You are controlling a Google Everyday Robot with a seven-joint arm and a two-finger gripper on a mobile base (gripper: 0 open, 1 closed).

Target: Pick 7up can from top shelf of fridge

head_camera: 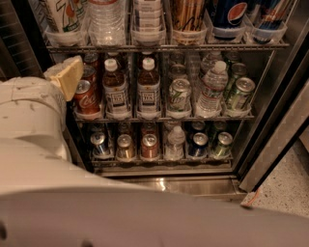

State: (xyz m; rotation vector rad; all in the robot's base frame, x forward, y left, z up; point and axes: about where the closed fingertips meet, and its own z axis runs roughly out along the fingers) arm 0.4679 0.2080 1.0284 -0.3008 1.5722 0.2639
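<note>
7up can (65, 14) cropped at top edge, gripper (66, 75) at left, perhaps partly hidden behind arm (29, 113)

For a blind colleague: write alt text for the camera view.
The tool hangs at the left edge of the fridge, beside a red cola can; the 7up can stands above, leftmost on the top shelf.
</note>
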